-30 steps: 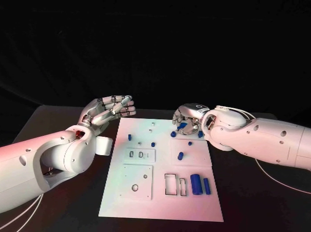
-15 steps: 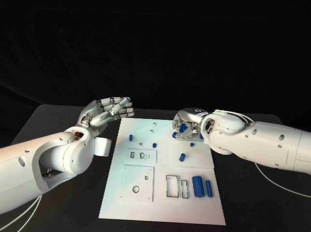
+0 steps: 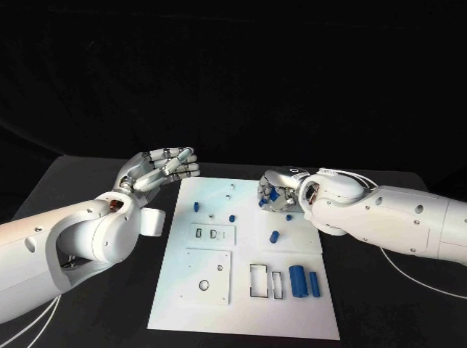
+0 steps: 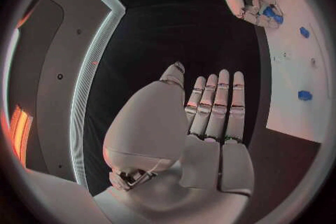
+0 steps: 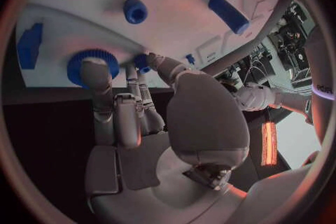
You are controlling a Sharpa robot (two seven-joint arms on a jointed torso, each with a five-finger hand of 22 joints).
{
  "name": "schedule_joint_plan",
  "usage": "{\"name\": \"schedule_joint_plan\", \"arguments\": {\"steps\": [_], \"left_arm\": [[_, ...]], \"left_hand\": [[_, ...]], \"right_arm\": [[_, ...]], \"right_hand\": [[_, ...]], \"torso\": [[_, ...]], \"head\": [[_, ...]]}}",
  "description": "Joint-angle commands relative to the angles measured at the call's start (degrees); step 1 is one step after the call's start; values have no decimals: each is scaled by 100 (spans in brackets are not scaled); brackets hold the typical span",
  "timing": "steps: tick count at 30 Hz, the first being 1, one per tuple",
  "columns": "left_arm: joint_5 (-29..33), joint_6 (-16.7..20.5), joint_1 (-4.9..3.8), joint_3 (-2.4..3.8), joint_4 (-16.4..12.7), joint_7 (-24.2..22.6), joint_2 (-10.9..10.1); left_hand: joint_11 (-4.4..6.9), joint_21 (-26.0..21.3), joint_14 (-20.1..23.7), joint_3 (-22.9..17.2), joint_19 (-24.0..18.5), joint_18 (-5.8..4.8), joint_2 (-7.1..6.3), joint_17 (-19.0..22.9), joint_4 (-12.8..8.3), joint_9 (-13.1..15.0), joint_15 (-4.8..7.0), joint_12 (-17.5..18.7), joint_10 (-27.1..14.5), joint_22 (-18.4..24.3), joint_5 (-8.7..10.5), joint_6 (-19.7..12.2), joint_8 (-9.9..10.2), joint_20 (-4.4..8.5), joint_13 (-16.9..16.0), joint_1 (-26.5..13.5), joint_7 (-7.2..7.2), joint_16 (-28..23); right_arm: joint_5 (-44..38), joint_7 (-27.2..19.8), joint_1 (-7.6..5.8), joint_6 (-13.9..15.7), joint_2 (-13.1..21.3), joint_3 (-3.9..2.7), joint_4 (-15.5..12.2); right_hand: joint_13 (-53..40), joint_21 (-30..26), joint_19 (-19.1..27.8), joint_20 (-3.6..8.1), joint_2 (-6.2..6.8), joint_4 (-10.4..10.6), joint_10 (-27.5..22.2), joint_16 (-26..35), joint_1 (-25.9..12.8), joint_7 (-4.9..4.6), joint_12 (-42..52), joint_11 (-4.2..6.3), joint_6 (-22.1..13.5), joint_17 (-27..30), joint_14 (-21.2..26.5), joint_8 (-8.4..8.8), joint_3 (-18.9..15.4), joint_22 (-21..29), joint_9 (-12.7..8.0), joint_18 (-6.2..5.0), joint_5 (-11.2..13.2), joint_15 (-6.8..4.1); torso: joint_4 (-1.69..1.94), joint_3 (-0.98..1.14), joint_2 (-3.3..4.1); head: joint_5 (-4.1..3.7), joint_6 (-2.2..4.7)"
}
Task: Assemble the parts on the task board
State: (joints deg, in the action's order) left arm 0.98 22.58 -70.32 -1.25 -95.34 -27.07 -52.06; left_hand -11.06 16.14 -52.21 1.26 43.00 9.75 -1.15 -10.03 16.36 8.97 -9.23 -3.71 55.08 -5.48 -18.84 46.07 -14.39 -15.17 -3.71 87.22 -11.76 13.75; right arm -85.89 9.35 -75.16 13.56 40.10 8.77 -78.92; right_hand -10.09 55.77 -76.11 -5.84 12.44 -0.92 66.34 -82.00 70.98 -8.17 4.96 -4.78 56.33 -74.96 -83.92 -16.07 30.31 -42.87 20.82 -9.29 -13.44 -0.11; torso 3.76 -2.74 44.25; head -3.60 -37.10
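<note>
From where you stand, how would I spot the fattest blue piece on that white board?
Start at the white board in the middle of the black table and go to its near corner on the robot's right. Beside two empty rectangular slots lie two blue rods side by side. Yours is the thick rod next to the slots; its neighbour is clearly slimmer.

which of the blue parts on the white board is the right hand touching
The blue ridged round part at the far right corner of the white task board: the right hand has its fingertips on it. It also touches the small blue part beside it. The other blue parts lie untouched.
</note>
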Motion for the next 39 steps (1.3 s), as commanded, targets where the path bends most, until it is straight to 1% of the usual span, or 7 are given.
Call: {"name": "schedule_joint_plan", "arguments": {"steps": [1, 9, 13, 21, 27, 34, 39], "left_arm": [[23, -97, -11, 6, -8, -12, -12], [23, -89, -13, 6, -9, 13, -18], [23, -85, -14, 6, -3, 28, -20], [23, -74, -14, 6, 21, 44, -21], [23, -70, -15, 6, 24, 53, -17], [24, -68, -16, 6, 29, 63, 0], [24, -70, -17, 6, 29, 71, 10]], "left_hand": [[-3, -23, 50, 29, -4, 61, -5, -8, 8, -8, -1, 2, -43, 6, 33, -45, 24, -28, 6, -50, -165, -23], [-6, -23, 56, 34, -4, 61, -2, -12, 6, -8, -3, 1, -55, 9, 39, -52, 26, -29, 6, -56, -168, -22], [-7, -23, 57, 34, -4, 61, -1, -12, 6, -8, -3, 1, -57, 9, 40, -53, 26, -29, 6, -56, -168, -22], [-11, -24, 66, 36, -5, 60, 4, -17, 0, -10, -6, 0, -77, 12, 58, -68, 32, -32, 6, -56, -173, -22], [-11, -24, 66, 36, -5, 60, 4, -17, 0, -10, -6, 0, -77, 12, 58, -68, 32, -32, 6, -56, -173, -22], [-11, -24, 66, 36, -5, 60, 4, -17, 0, -10, -6, 0, -77, 12, 58, -68, 32, -32, 6, -56, -173, -22], [-14, -26, 75, 42, -8, 59, 5, -21, -1, -10, -9, -2, -90, 15, 65, -76, 35, -33, 6, -61, -176, -22]], "right_arm": [[-16, 43, 17, -60, -9, 7, -10], [17, 39, 27, 505, 9, 7, -27], [22, 59, 28, 726, 24, 6, -53], [-38, 164, 9, 1148, 8, -5, -120], [-69, 231, -27, 1396, -160, -18, 31], [-69, 232, -59, 1488, -439, -39, 316], [11, 194, -68, 1441, -629, -46, 503]], "right_hand": [[-16, 76, 29, 22, -53, 6, 99, -61, 74, 19, 40, 14, 92, -203, -367, -77, 76, -91, 62, 108, -10, 2], [-108, 306, 41, 106, -299, 3, 406, -169, 263, 149, 176, 145, 323, -323, -386, -330, 335, -376, 356, 129, 158, -104], [-133, 349, 48, 125, -333, -17, 449, -203, 301, 162, 193, 166, 344, -371, -394, -392, 385, -430, 446, 134, 173, -120], [-154, 401, 51, 136, -322, -20, 457, -223, 290, 168, 190, 171, 321, -389, -398, -437, 401, -498, 539, 142, 240, -125], [-158, 434, 44, 137, -306, -28, 451, -238, 293, 167, 184, 171, 306, -412, -403, -442, 410, -542, 563, 148, 249, -126], [-160, 443, 49, 137, -299, -34, 441, -244, 296, 162, 175, 168, 287, -417, -403, -443, 428, -553, 584, 149, 237, -125], [-163, 450, 56, 136, -284, -33, 425, -248, 286, 153, 163, 159, 260, -418, -403, -439, 443, -563, 606, 149, 225, -119]], "torso": [[16, -12, 17], [24, -18, 37], [34, -21, 43], [50, -29, 54], [56, -31, 71], [85, -38, 85], [84, -41, 93]], "head": [[-17, -10], [-25, 6], [-32, 12], [-28, 62], [-35, 85], [-50, 90], [-42, 85]]}}
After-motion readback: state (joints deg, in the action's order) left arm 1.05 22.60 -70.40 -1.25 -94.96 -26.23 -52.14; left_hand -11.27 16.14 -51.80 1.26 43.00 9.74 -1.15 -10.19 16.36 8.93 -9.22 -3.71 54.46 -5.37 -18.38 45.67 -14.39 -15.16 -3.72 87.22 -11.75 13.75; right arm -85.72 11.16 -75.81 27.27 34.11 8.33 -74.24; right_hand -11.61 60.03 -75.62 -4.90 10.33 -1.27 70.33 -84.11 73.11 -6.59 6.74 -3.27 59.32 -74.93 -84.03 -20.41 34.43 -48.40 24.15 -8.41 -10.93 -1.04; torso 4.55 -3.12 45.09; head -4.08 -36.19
